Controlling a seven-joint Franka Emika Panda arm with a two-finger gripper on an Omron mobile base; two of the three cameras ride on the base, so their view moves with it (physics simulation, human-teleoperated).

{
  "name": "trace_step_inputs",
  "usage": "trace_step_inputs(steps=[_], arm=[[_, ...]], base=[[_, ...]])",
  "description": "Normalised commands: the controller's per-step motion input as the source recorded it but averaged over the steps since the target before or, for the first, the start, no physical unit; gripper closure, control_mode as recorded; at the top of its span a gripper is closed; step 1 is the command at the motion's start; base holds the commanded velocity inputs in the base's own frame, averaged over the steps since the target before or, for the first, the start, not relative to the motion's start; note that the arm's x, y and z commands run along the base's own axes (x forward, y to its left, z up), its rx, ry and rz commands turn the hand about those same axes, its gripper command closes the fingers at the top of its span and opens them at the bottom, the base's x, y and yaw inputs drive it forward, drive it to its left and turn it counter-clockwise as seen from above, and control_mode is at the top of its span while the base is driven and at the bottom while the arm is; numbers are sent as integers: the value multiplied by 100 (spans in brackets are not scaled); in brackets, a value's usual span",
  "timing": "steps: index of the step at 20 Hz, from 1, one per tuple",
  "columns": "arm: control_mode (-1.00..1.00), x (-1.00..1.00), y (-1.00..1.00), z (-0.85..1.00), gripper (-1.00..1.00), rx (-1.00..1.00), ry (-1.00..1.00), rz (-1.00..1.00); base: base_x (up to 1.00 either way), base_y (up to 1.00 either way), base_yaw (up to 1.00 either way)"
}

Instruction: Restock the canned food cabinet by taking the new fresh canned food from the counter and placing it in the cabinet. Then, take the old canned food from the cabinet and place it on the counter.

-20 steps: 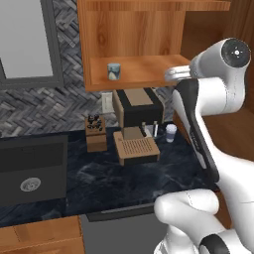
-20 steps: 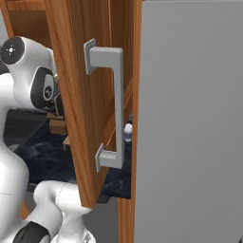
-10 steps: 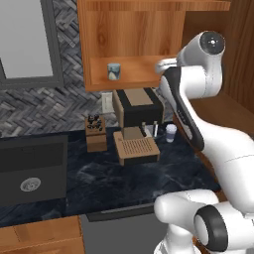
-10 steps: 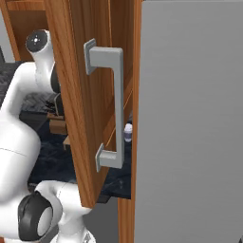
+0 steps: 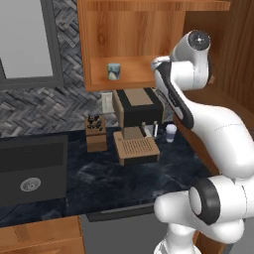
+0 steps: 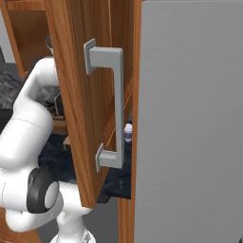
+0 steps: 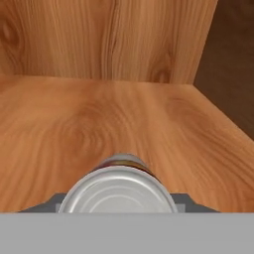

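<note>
Since a second ago the arm has swung left, its wrist now reaching up into the cabinet [image 5: 134, 44] on the shelf board's right side. From the left base camera, the old canned food [image 5: 113, 72] sits on the left part of that shelf, well apart from the wrist, and a pale cup [image 5: 170, 133] stands on the dark surface [image 5: 99, 173] just right of the coffee machine [image 5: 136, 114]. From the right base camera, the open cabinet door [image 6: 83, 95] with its grey handle [image 6: 111, 104] blocks most of the scene. Hand camera: the claw [image 7: 119, 201] is closed on the new fresh canned food [image 7: 118, 191], silvery top facing the lens, over the bare wooden shelf [image 7: 124, 124].
</note>
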Motion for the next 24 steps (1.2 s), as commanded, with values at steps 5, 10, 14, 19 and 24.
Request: trace_step_inputs(steps=[5,10,14,19,24], arm=[[-100,53,-16,-15,100,0,5,0],[-100,24,-7,-28,-100,0,5,0],[-100,30,0,-9,-100,-4,-1,0],[-100,28,0,-12,-100,-6,-4,0],[-100,29,0,-4,-100,-2,-5,0]], base=[[0,0,0],[0,0,0],[0,0,0],[0,0,0],[0,0,0]])
